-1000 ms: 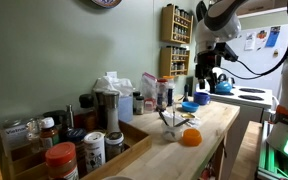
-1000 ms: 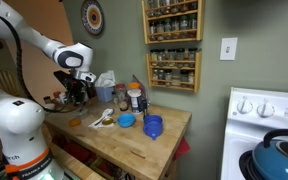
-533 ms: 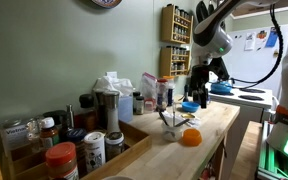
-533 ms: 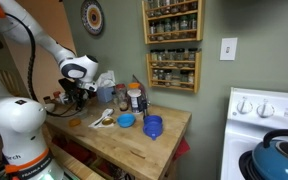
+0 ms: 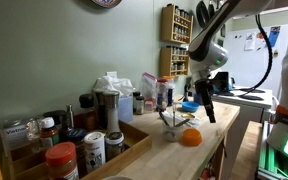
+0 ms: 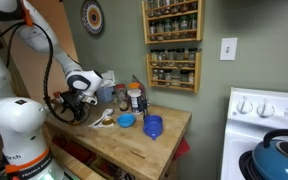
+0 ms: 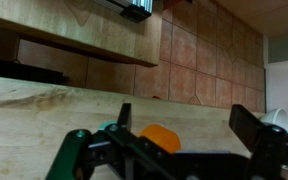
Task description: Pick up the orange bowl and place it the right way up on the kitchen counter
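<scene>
- Jaws of the black Robotiq gripper (image 5: 207,108) stand apart and hold nothing; in the wrist view they frame the bowl, which sits further along the boards.
- The small round orange bowl (image 5: 190,138) rests on the pale wooden worktop (image 5: 222,122) near its front edge. It shows as a smooth dome, below the gripper and apart from it.
- In an exterior view the arm and gripper (image 6: 72,108) cover the bowl's spot.
- White spoons (image 6: 104,117) lie near the gripper, with a small blue bowl (image 6: 127,121) and a blue cup (image 6: 153,126) beyond them.
- A red-lidded jar (image 5: 61,158) stands among other jars, well apart from the bowl.
- A wooden spice rack (image 6: 174,45) hangs on the green wall.
- A white stove (image 6: 269,108) carrying a blue kettle (image 6: 280,158) stands past the worktop's end.
</scene>
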Controlling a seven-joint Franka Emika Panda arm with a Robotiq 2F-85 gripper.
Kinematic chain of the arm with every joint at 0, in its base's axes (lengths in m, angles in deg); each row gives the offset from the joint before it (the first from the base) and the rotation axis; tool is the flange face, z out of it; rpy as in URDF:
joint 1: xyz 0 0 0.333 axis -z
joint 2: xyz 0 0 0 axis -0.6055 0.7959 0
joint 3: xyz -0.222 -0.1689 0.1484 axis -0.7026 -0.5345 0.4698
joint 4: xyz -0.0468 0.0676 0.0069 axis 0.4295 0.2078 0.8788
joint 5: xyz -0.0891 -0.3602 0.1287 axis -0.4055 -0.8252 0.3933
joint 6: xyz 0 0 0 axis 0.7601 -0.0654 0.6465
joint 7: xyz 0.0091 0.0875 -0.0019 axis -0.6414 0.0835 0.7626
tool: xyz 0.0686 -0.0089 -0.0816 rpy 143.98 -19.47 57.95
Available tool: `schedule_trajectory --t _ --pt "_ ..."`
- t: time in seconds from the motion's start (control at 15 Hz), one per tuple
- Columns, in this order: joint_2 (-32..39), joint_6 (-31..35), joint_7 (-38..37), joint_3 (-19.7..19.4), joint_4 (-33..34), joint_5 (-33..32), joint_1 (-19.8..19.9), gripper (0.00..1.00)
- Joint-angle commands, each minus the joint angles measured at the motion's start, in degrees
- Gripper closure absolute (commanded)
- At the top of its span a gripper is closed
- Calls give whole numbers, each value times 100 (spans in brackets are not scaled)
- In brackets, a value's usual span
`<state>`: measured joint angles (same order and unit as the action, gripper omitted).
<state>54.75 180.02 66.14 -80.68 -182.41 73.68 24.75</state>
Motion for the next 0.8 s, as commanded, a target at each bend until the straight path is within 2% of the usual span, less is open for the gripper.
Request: schedule_trajectory --t 0.0,0.2,0.47,0.73 --pt "287 280 -77 106 71 233 136 0" --pt "720 799 7 149 85 659 154 0" --pt "1186 1170 67 220 158 1141 228 0" --pt "1389 1155 387 296 291 1892 329 0"
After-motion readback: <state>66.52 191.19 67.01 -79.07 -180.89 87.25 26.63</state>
